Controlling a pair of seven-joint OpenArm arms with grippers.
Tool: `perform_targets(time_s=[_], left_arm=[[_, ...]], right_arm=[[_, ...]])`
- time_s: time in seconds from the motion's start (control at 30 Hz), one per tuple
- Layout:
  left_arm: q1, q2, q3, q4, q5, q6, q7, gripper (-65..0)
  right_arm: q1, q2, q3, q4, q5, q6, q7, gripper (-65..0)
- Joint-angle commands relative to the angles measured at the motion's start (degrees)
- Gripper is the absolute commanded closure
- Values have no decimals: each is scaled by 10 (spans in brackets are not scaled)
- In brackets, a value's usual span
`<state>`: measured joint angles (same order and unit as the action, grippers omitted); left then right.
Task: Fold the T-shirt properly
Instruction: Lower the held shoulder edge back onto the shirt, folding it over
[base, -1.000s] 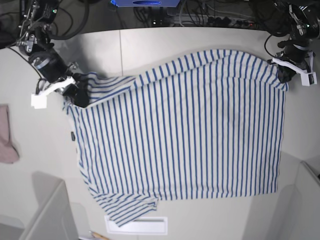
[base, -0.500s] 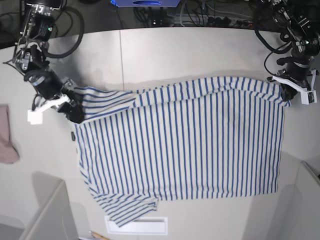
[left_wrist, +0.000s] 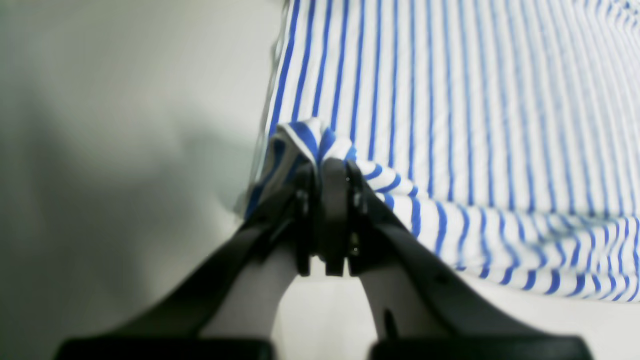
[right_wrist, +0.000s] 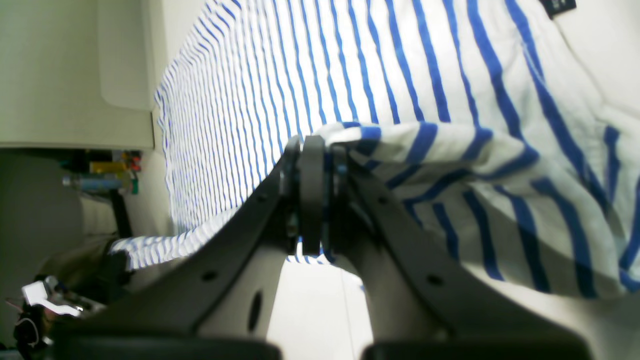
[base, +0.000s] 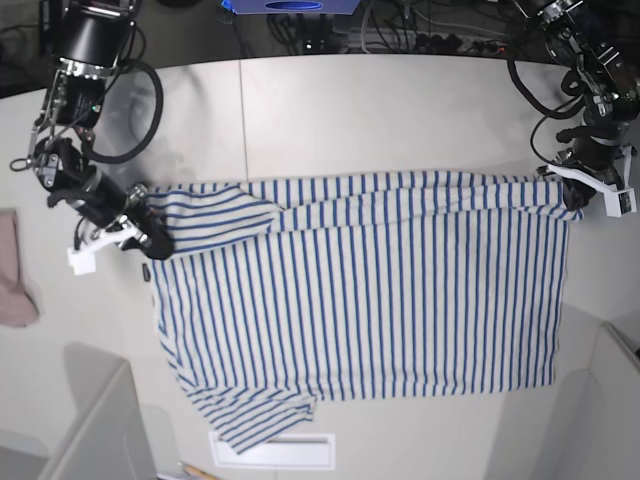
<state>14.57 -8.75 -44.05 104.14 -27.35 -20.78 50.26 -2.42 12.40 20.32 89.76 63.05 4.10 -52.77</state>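
Both arms drag the T-shirt (base: 360, 290) down the frame: its far edge now runs lower and flatter. The right gripper (base: 150, 243) sits lower left, the left gripper (base: 572, 198) seemingly lower too.

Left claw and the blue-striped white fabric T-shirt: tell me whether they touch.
Touching. The left wrist view shows the left claw shut on a bunched edge of the blue-striped white fabric T-shirt.

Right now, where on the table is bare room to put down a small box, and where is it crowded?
The widest bare patch is the table strip between the T-shirt's folded upper edge and the cables at the far edge. A narrower patch lies between the shirt's edge and the pink cloth. It is crowded near the left gripper and right gripper, both shut on shirt corners.
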Motion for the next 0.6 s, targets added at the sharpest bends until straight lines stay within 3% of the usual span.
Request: perform_targets(time_s=[0.0, 0.13, 0.33, 0.57], left_arm=[[-12, -10, -1, 5, -6, 4, -15, 0], [-20, -10, -1, -7, -6, 7, -15, 0], [-46, -10, -1, -29, 24, 7, -15, 0], [-74, -9, -1, -52, 63, 5, -15, 0]], right_arm=[[19, 18, -10, 4, 14, 7, 9, 0], [46, 36, -63, -29, 14, 7, 15, 0], [80, 38, -59, -86, 11, 7, 15, 0], [112, 23, -59, -97, -76, 11, 10, 0]])
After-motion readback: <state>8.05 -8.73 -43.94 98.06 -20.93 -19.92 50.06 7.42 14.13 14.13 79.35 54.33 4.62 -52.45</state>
